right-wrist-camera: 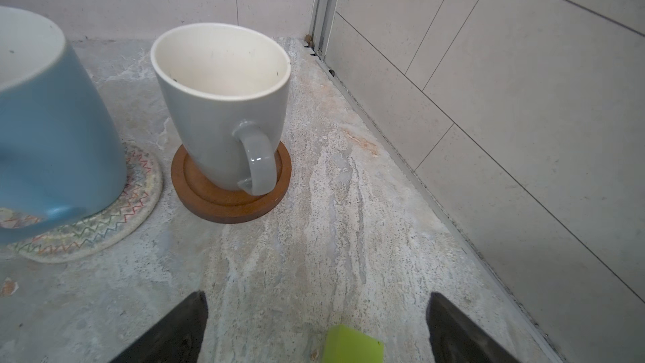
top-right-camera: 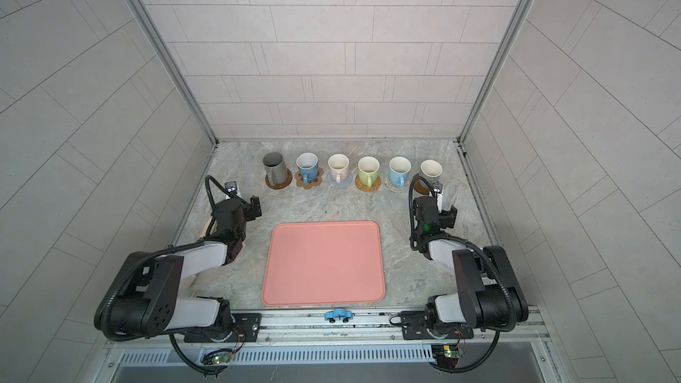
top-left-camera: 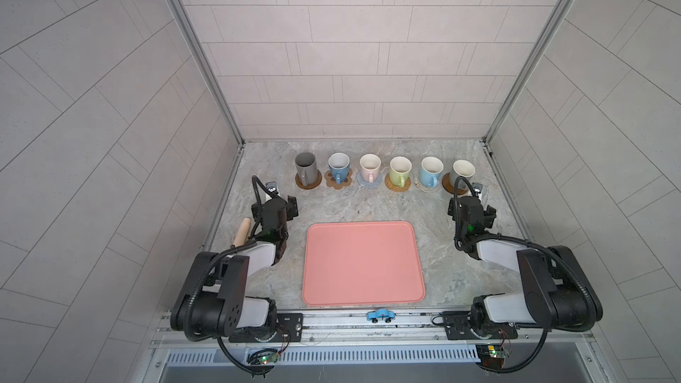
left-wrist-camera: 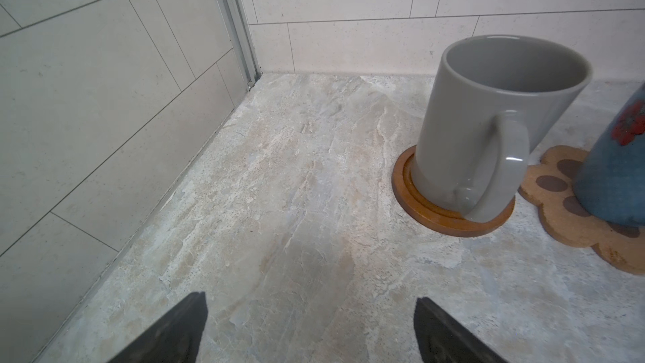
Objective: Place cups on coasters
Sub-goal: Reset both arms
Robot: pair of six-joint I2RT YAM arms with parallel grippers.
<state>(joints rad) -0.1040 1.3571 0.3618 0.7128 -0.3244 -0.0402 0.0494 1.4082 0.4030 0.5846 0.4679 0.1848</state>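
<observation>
Six cups stand in a row along the back of the table, each on a coaster. From left to right they are dark grey [top-left-camera: 305, 170], blue [top-left-camera: 338, 166], pale pink [top-left-camera: 369, 166], light green [top-left-camera: 400, 171], blue [top-left-camera: 431, 171] and grey-brown [top-left-camera: 463, 172]. The dark grey cup [left-wrist-camera: 495, 123] rests on a brown wooden disc [left-wrist-camera: 450, 221], beside the paw-print coaster [left-wrist-camera: 558, 186]. The grey-brown cup [right-wrist-camera: 227, 106] sits on a wooden disc [right-wrist-camera: 223, 204]. My left gripper [left-wrist-camera: 310, 297] is open over bare stone, short of the dark grey cup. My right gripper [right-wrist-camera: 317, 294] is open and short of the grey-brown cup.
A large pink tray [top-left-camera: 363, 263] lies at the table's middle front. A wooden handle [top-left-camera: 241, 232] lies by the left wall beside my left arm. A green block [right-wrist-camera: 352, 345] shows below my right gripper. A blue toy car [top-left-camera: 379, 314] sits on the front rail.
</observation>
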